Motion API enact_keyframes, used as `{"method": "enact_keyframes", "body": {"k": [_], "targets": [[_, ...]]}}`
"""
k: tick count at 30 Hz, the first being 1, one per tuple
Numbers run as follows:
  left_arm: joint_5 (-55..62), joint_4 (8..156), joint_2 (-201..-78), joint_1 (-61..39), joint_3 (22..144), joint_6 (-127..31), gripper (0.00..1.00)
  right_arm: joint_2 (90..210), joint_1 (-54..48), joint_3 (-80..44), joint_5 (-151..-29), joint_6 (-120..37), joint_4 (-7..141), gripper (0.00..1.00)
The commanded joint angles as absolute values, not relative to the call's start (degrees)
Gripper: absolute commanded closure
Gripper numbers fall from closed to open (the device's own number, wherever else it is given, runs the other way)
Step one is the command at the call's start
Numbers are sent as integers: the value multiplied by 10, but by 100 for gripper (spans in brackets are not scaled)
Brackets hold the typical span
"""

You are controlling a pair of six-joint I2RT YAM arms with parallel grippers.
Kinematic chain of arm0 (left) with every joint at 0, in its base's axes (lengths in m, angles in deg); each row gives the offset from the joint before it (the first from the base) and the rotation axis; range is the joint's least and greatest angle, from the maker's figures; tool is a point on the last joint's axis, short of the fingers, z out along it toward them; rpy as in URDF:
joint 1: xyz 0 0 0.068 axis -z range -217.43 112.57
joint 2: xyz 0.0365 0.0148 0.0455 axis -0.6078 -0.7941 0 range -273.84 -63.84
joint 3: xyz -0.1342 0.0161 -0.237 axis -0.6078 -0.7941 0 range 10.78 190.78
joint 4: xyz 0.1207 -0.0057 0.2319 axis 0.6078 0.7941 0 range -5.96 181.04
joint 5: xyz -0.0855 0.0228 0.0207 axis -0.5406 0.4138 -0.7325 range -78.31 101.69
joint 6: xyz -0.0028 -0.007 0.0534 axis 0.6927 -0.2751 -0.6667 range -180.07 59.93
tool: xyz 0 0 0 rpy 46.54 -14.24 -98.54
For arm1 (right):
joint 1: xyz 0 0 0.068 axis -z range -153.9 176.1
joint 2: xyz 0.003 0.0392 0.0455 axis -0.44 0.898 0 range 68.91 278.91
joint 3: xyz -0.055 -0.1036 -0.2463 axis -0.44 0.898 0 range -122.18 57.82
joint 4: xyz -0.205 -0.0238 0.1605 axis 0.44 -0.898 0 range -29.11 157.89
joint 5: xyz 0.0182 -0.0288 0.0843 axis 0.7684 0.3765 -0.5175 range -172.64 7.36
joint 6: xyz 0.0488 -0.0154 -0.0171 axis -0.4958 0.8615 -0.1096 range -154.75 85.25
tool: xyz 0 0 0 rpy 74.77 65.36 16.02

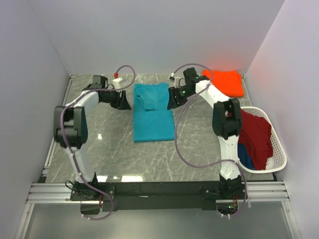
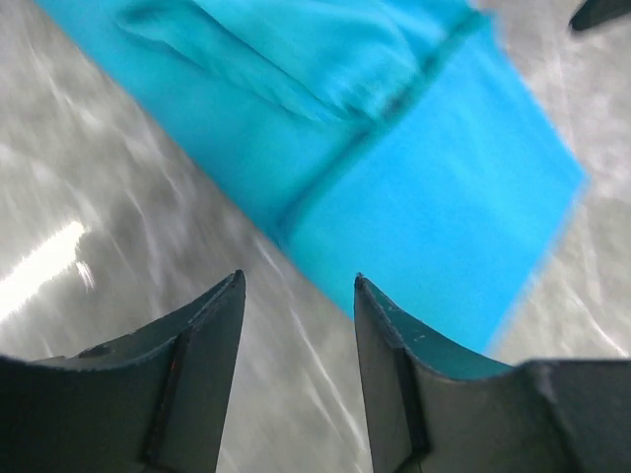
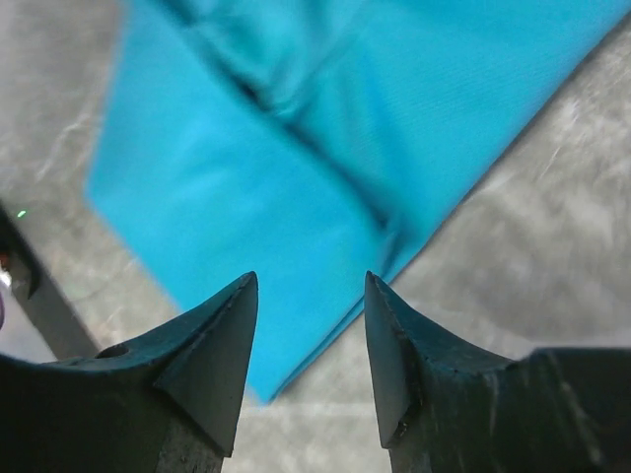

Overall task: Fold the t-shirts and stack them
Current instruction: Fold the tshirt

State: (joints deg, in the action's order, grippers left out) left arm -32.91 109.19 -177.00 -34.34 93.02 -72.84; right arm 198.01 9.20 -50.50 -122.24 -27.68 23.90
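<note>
Frankly, both wrist views were smeared (cloth edges blurred). I saw the teal t-shirt (image 1: 153,117) lying mid-way across the table (image 1: 109,147), long axis near-to-far, between left gripper (image 2: 298,281) and right gripper (image 3: 311,278), both parted, holding nothing.

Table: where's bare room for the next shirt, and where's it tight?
Widest bare marble: between the teal shirt and the arm bases. A narrower patch lies left of the shirt, under the left arm. Tight: left gripper and right gripper flank the shirt's far half, orange shirt fills the far right corner, basket the right edge.
</note>
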Motion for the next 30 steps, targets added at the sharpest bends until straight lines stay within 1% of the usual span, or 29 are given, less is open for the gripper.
{"method": "enact_keyframes", "body": {"k": [1, 2, 4, 6, 7, 8, 9, 10, 11, 13, 17, 19, 23, 26, 30], "targets": [[-384, 1091, -1654, -351, 868, -753, 47, 1856, 91, -469, -1233, -246, 205, 45], [-390, 1091, -1621, -351, 827, -743, 48, 1845, 91, -454, -1237, -248, 202, 46], [-425, 1092, -1593, -351, 788, -732, 51, 1815, 90, -404, -1258, -249, 197, 48], [-450, 1073, -1560, -351, 732, -696, 56, 1792, 90, -356, -1271, -262, 214, 52], [-474, 1036, -1548, -351, 701, -651, 57, 1787, 90, -341, -1302, -279, 222, 53], [-487, 1014, -1546, -350, 688, -623, 59, 1787, 90, -330, -1318, -289, 228, 59], [-497, 992, -1546, -349, 677, -583, 62, 1788, 90, -302, -1347, -302, 247, 61], [-520, 940, -1550, -347, 654, -515, 63, 1789, 89, -284, -1401, -335, 263, 64], [-532, 920, -1553, -337, 642, -487, 64, 1793, 88, -266, -1424, -347, 279, 68], [-535, 848, -1554, -317, 609, -415, 65, 1794, 76, -210, -1456, -400, 335, 70], [-518, 703, -1563, -250, 565, -290, 67, 1808, 36, -175, -1465, -429, 383, 76], [-512, 654, -1586, -229, 551, -226, 68, 1818, 22, -175, -1467, -458, 410, 76], [-490, 575, -1638, -196, 536, -161, 72, 1860, 3, -182, -1468, -504, 451, 77], [-486, 563, -1683, -193, 528, -141, 74, 1890, 1, -182, -1458, -521, 469, 77], [-488, 585, -1743, -197, 544, -139, 75, 1927, 2, -163, -1435, -517, 469, 77]]}}
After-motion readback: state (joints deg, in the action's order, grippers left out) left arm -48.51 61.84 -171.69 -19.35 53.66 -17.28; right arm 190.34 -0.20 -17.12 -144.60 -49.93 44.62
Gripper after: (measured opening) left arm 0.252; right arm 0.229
